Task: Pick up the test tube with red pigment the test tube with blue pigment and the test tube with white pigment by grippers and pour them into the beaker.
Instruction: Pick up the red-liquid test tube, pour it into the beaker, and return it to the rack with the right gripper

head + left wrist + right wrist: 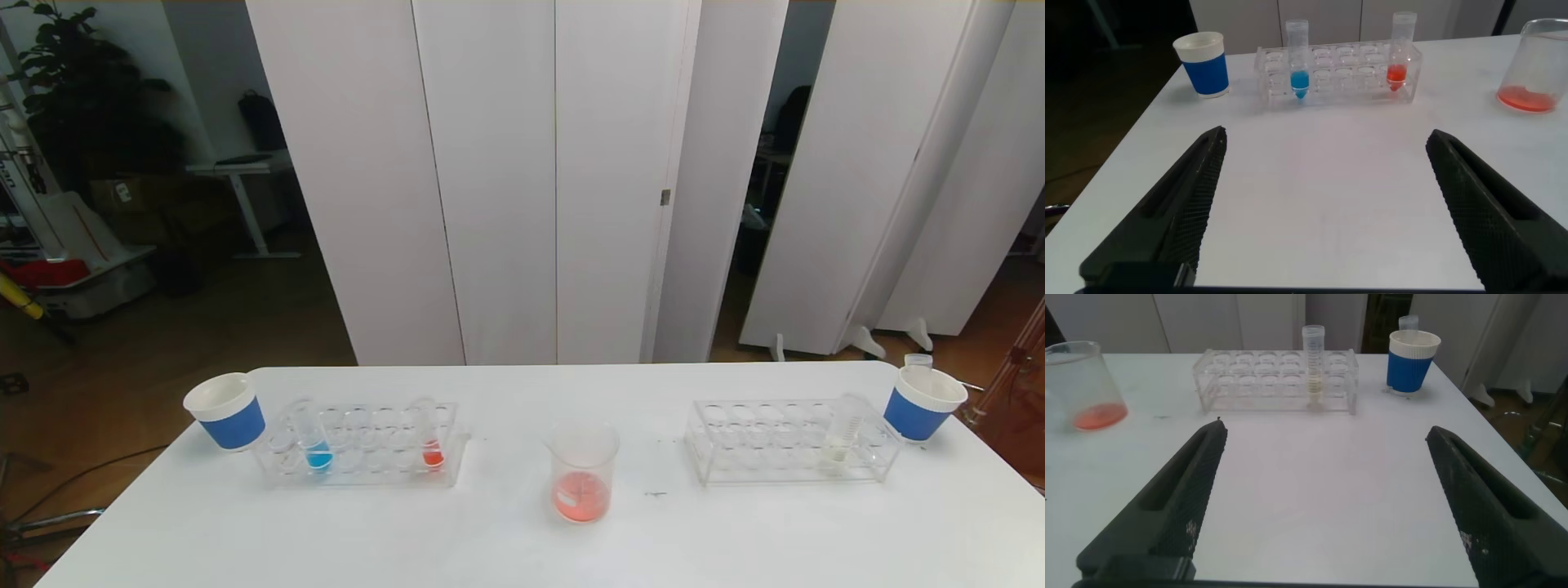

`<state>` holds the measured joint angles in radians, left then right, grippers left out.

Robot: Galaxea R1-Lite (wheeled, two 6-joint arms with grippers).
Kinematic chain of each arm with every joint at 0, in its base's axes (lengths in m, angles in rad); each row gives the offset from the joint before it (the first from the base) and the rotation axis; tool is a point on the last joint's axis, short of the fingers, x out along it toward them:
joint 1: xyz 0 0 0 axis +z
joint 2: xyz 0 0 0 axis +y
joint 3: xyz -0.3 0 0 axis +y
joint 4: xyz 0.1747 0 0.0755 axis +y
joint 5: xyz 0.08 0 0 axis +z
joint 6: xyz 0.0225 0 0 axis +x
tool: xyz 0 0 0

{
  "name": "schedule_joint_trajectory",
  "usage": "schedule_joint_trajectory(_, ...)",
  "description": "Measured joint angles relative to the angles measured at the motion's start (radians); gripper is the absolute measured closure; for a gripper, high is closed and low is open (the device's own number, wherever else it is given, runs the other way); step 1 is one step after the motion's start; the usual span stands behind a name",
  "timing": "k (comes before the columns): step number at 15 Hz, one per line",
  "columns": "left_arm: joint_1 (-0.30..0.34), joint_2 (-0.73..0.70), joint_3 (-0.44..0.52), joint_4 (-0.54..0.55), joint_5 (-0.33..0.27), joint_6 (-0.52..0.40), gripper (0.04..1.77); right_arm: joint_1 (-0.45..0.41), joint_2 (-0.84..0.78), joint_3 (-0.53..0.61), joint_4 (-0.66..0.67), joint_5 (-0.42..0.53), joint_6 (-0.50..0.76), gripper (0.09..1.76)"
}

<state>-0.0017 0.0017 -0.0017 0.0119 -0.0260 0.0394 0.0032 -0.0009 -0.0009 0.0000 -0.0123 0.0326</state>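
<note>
blue tube [314, 441] upright in left rack [359, 445] | white tube [845, 433] upright | both grippers' fingers [1176, 212] spread, empty

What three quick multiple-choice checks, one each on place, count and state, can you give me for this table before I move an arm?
1. Where does the small clear glass beaker stand?
A. Between the two clear plastic racks
B. Inside the left rack
C. Beside the right-hand cup

2. How many blue-and-white paper cups are on the white table?
A. One
B. Two
C. Three

3. What does the beaker hold?
A. Nothing
B. Sky-blue liquid
C. A little orange-red liquid

Answers:
1 A: it sits mid-table, the right rack on its other side.
2 B: one cup at the left end, one at the right.
3 C: a red layer covers its bottom.
</note>
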Motion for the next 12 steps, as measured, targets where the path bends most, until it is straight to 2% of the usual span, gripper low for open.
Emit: schedule_joint_trajectory(12, 0.000, 0.000, 0.000, 0.000, 0.000, 0.001, 0.07, 0.001, 0.000, 0.000, 0.000, 0.000, 0.000, 0.10)
